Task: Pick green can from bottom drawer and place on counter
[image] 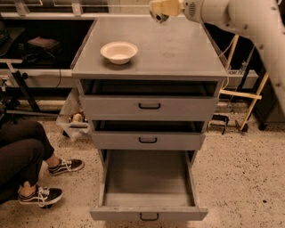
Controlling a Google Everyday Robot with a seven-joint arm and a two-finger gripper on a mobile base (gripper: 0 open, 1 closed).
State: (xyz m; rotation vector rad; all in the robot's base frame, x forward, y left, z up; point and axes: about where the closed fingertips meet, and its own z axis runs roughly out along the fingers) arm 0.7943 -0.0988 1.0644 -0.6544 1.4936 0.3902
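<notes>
Camera view: tool [161, 13] at top centre of frame, above the worktop's [178, 49] far edge, clenched on can [159, 18], which shows only as a dark sliver under it. Drawer [149, 178] at lower centre holds nothing. Risk: released this high or this far back, the can could bounce and roll off the rear. Bowl [119, 51] sits upper left, well apart.

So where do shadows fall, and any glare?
Camera view: the round cream bowl casts a shadow on the flat grey counter, no glare; the open bottom drawer darkens rearward; the pale pincer, above the counter's far edge, is brightly lit.
</notes>
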